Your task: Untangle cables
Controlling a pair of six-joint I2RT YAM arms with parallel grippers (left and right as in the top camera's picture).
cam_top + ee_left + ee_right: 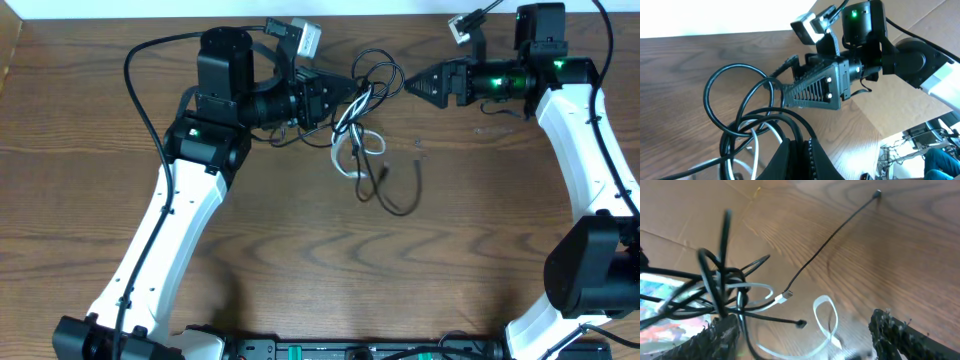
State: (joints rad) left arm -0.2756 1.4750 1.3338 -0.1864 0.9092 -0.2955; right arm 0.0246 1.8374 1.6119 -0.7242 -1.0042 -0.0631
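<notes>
Toward the far side of the table [300, 260], between the two grippers, hangs the knot: a black cable [706, 97] and a white cable [757, 286] looped through one another, with loose runs hanging above the wood nearer the robot. The black one is thin, round and glossy, thrown into several open loops. One free run hangs almost straight in the air and ends in a small black plug [785, 296]. The white one is just as thin, curls in tighter bends, and threads through the black loops near the middle of the bunch.

The left gripper [800, 147] is closed tight, with strands of the black cable pinched between its fingers. Whether the white strand running beside them is also caught cannot be told. The right gripper [408, 86] hovers just beside the tangle, its fingers [895, 335] spread wide and nothing between them.

Both cables look light, limp and rather smooth, so they would likely sag and slip through a loose pinch. They should bend without harm, though the tiny plugs might snag in a loop. A sensible hold for the right gripper seems to be a single strand close to a crossing, or a free end just behind its plug, rather than the whole bunch.
</notes>
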